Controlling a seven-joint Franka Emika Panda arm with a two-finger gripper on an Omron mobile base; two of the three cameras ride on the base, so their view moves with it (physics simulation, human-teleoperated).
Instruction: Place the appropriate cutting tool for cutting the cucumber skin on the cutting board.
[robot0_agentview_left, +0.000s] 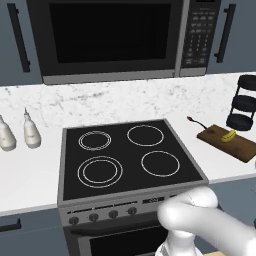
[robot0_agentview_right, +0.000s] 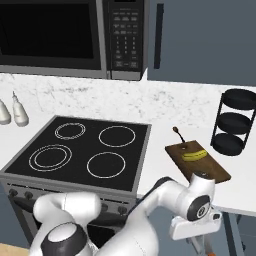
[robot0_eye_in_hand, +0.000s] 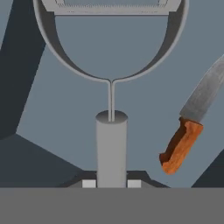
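A grey peeler (robot0_eye_in_hand: 111, 144) with a round handle and a wide looped head points away from me. My gripper (robot0_eye_in_hand: 111, 183) is shut on its handle, one fingertip (robot0_eye_in_hand: 89, 183) pressed against each side. A knife (robot0_eye_in_hand: 181, 146) with an orange-brown handle lies just right of the peeler on a grey-blue surface. My hand (robot0_agentview_right: 196, 226) hangs low, below the counter edge, right of the stove. Up on the counter the yellow-green cucumber (robot0_agentview_right: 194, 155) (robot0_agentview_left: 229, 135) rests on the brown wooden cutting board (robot0_agentview_right: 214, 171) (robot0_agentview_left: 242, 149).
A black tiered rack (robot0_agentview_right: 234, 122) stands just behind and right of the board. A dark-handled utensil (robot0_agentview_right: 177, 132) lies at the board's far corner. The black stove top (robot0_agentview_left: 127, 155) fills the middle; two white bottles (robot0_agentview_left: 31, 131) stand at its left. A microwave (robot0_agentview_left: 110, 37) hangs above.
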